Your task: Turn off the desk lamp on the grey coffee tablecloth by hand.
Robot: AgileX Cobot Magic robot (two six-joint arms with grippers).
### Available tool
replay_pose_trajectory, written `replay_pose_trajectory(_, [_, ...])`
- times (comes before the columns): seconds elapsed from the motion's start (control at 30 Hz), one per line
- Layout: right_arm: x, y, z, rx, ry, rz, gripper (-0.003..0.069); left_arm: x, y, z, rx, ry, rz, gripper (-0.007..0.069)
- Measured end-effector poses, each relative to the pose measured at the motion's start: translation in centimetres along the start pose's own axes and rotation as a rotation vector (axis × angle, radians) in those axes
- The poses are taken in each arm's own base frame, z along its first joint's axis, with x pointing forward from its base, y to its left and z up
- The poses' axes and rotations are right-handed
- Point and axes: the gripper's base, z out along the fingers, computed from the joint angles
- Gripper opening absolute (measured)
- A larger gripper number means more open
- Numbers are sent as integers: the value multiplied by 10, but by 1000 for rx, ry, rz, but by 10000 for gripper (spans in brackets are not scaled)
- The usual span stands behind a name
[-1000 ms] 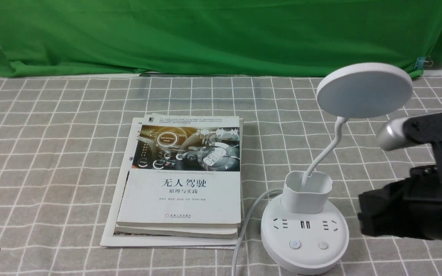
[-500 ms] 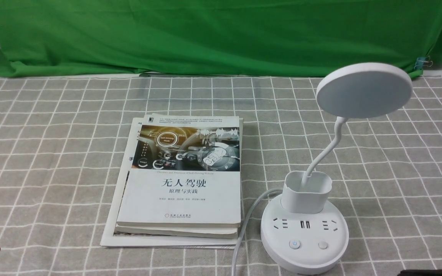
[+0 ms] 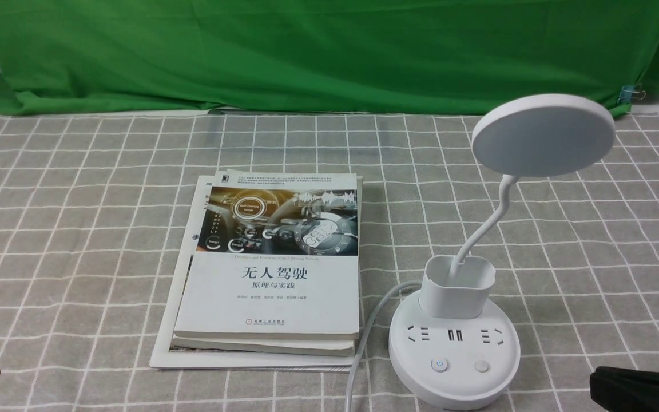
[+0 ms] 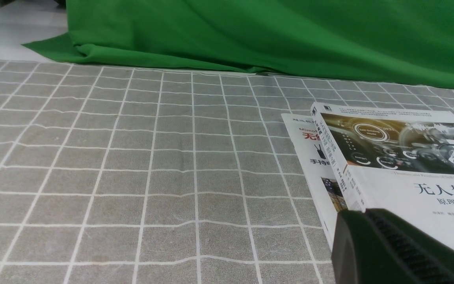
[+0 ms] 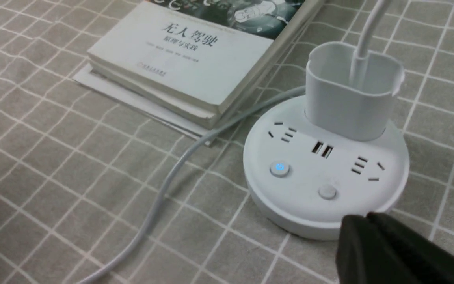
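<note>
The right gripper, a black wedge low at the near edge of the scene, has its two fingers pressed together with no gap showing between them in the right wrist view, and it holds nothing. Just ahead of its tip, close but not touching, stands the desk lamp on the grey coffee tablecloth: a white round base with sockets, a cup-like holder, a thin bent neck and a flat disc head above. Nearest the gripper on the base is a plain round button; farther from it and to the left sits a button with a blue glow. The disc head looks unlit, though its lit face cannot be seen from here. A grey power cord runs from the base past the gripper's left side, toward a stack of books lying farther left. The left gripper hangs well away to the left of the books; whether it is open cannot be told. The main risk, if another press is needed, is choosing the wrong button: the two sit near each other and the closed tip is broad, so it could strike both or catch the sockets. A slanted push could slide the light base on the cloth or tip the lamp over, and a low sweep could snag the cord.
</note>
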Motion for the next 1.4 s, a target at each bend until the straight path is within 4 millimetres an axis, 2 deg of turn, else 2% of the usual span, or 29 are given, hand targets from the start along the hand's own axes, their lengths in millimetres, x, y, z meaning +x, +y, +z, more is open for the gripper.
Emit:
replay_pose_trajectory(0.13, [-1, -4, 0, 38, -29, -109, 44, 0, 0, 0, 0, 0, 0, 1])
replay_pose_trajectory(0.27, [6, -15, -5, 137, -101, -104, 48, 0, 0, 0, 0, 0, 0, 1])
replay_pose_trajectory(0.3, [19, -23, -7, 212, -141, -51, 49, 0, 0, 0, 0, 0, 0, 1])
replay_pose_trajectory(0.33, [20, -25, -8, 231, -146, -34, 49, 0, 0, 0, 0, 0, 0, 1])
replay_pose_trajectory(0.4, [37, -31, -8, 301, -183, 27, 49, 0, 0, 0, 0, 0, 0, 1])
replay_pose_trajectory(0.5, [76, -41, -12, 480, -264, 123, 55, 0, 0, 0, 0, 0, 0, 1])
replay_pose_trajectory(0.57, [83, -41, -16, 533, -293, 140, 59, 0, 0, 0, 0, 0, 0, 1])
replay_pose_trajectory(0.63, [87, -41, -24, 608, -344, 140, 67, 0, 0, 0, 0, 1, 0, 1])
replay_pose_trajectory(0.77, [89, -41, -27, 668, -333, 101, 78, 0, 0, 0, -2, -1, 6, 1])
replay_pose_trajectory(1.4, [89, -42, -28, 672, -339, 114, 140, 0, 0, 0, -5, -3, 22, 1])
